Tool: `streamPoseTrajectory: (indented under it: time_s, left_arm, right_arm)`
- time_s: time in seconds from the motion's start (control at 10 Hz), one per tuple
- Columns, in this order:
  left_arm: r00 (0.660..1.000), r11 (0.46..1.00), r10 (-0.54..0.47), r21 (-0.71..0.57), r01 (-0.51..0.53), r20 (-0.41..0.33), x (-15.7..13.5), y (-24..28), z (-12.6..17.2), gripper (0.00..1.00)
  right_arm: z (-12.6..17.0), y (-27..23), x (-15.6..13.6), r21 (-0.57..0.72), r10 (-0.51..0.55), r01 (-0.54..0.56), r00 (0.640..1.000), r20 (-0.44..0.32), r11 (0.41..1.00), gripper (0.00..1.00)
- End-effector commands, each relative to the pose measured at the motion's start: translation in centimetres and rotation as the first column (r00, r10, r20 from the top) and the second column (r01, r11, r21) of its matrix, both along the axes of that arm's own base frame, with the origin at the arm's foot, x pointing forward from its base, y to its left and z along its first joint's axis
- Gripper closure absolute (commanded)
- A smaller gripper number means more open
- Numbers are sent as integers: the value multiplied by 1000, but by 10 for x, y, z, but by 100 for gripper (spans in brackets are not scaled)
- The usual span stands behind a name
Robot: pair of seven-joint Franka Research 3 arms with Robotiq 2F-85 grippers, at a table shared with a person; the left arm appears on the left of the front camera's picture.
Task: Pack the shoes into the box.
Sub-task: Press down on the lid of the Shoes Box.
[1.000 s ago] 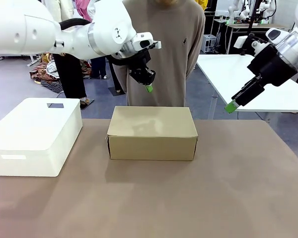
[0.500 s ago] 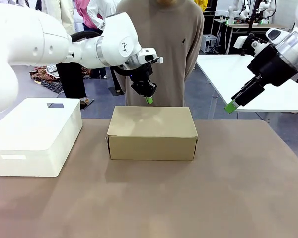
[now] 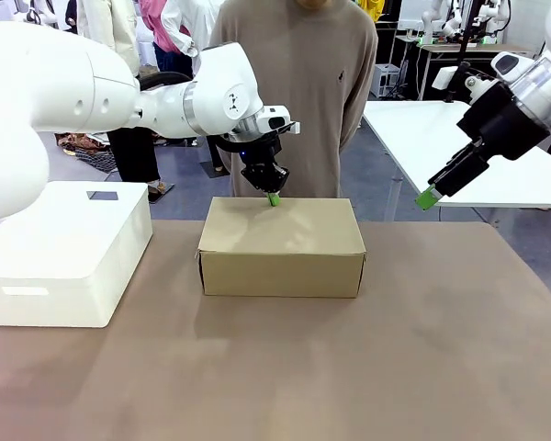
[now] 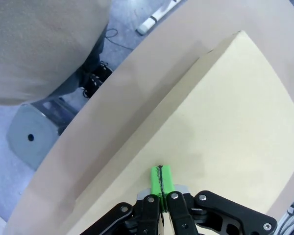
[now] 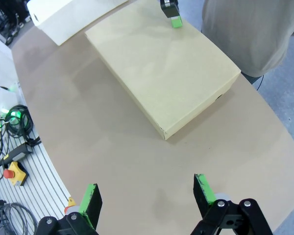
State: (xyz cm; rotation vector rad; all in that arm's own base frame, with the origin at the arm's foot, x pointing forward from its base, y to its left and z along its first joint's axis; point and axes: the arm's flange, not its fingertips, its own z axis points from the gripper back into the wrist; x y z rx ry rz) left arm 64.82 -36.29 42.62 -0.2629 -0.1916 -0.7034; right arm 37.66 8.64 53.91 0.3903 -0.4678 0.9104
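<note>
The box point(image 3: 281, 246), brown cardboard, sits closed at the middle of the table point(image 3: 349, 367), long side facing the robot, lid flat. No shoes are out on the table, so I can't tell whether they are already inside.

Front view: left gripper point(image 3: 274, 198) reaches across to the far edge of the lid, fingers pressed together, green tips at or just above the cardboard; contact can't be judged. Pinched-shut fingers pointing down at the back edge suggest a poke or press on the lid rather than a grasp, either to seat it or to work at the hinge side. Right gripper point(image 3: 427, 197) hangs high off to the right, well apart from the box, holding nothing; likely parked out of the way. A person point(image 3: 298, 92) stands just behind the box at the far side, hands not in sight. A larger white box point(image 3: 64, 253) sits on the table at the left, apart from the cardboard one. Nothing lies between either gripper and the lid.

Left wrist view: the two green pads point(image 4: 161, 179) meet with no gap, nothing between them, directly over the lid near its far edge point(image 4: 186, 73). Bare table beyond, then the person's beige top.

Right wrist view: fingers spread wide, empty, above bare table. The box lies ahead, lid down, with the left arm's green tip point(image 5: 176, 21) at its far edge.
</note>
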Motion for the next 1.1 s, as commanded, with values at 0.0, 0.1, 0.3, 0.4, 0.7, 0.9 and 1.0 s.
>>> streamPoseTrajectory:
  time_s: [0.0,0.1,0.3,0.4,0.7,0.9,1.0]
  left_arm:
    - [1000,999,22,26,-22,-7,2,-1,7,100]
    - [1000,1000,25,10,-25,3,-1,4,16,100]
    - [996,999,50,-19,-48,75,-18,24,49,100]
    - [994,998,53,-31,-51,92,-26,32,59,100]
    - [995,999,35,-30,-32,95,-11,25,71,100]
    - [995,999,35,-30,-32,95,-11,25,71,100]
    - [995,999,35,-30,-32,95,-11,25,71,100]
  right_arm:
    - [0,0,1,-8,-2,2,1000,2,1000,0]
    - [0,0,1,-8,-2,2,1000,2,1000,0]
    - [0,0,1,-8,-2,2,1000,2,1000,0]
    - [0,0,1,-8,-2,2,1000,2,1000,0]
    - [0,0,1,-8,-2,2,1000,2,1000,0]
    - [0,0,1,-8,-2,2,1000,2,1000,0]
    - [0,0,1,-8,-2,2,1000,2,1000,0]
